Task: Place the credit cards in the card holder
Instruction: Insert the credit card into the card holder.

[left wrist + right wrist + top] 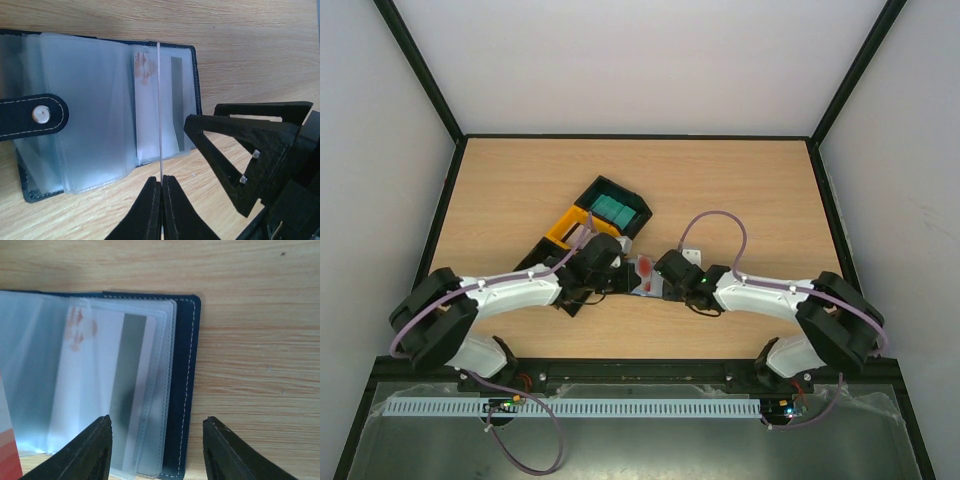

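The card holder (100, 100) lies open on the table, navy cover down and clear sleeves up, its clasp tab (35, 116) at the left. One credit card (145, 110) with red print and a grey stripe sits inside a sleeve. My left gripper (161, 179) is shut on another credit card (159, 100), held upright and seen edge-on over that sleeve. My right gripper (157, 427) is open, its fingers either side of the card holder's (185, 390) right edge. In the top view both grippers meet over the card holder (645, 275).
A black tray (613, 208) with teal contents and a yellow tray (565, 228) stand just behind the left arm. A small white bracket is fixed to the right gripper. The right gripper's finger (240, 150) is close beside the left one.
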Motion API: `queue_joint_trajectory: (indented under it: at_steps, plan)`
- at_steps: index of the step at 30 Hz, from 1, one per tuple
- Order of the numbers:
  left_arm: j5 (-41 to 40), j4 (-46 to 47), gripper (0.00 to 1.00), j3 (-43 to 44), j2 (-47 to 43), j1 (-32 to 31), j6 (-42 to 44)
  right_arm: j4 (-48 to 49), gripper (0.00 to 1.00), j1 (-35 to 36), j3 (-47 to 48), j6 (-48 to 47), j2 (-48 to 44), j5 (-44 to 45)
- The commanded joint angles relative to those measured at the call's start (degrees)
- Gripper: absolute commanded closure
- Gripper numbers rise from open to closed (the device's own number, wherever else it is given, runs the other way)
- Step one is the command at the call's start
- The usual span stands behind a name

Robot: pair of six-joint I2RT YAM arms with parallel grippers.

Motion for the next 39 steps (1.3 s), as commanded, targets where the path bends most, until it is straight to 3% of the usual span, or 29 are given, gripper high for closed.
queue_joint_trajectory:
  at_steps: [1,17,35,39]
  plan:
    - [0.5,7.2,0.97,-1.1,3.0,-0.1,0.0,0.2,0.53,-0.3,0.1,-0.5,2.6,0.1]
    - [3.2,14.8,0.97,-4.2,9.0,1.8,-1.2,-0.9,0.68,-0.6,0.0,-0.2,5.6,-0.2]
    - [5.4,12.6,0.97,-3.6,15.6,2.0,-7.0,-0.9,0.69,-0.9,-0.1,2.2,5.8,-1.7]
    - [6.7,12.8,0.97,-2.5,17.3,1.7,-6.1,1.5,0.67,-1.6,0.5,2.9,4.5,-5.4]
